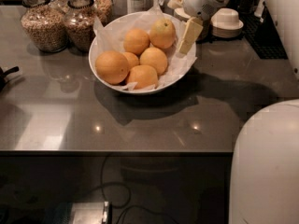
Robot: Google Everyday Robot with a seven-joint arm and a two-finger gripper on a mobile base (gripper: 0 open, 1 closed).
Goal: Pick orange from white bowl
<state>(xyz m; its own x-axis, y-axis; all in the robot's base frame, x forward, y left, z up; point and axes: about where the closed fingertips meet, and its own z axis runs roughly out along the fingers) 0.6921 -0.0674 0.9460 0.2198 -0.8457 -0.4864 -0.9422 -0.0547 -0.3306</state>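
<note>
Orange (162,33) lies at the back right of the bowl (140,90), resting on the other fruit (112,66); being round, it offers no long axis. Gripper (189,35) hangs over the bowl's right rim, just right of the orange; it is open. Jars (79,22) crowd the bowl's back left, so the way up and to the right looks freer.
</note>
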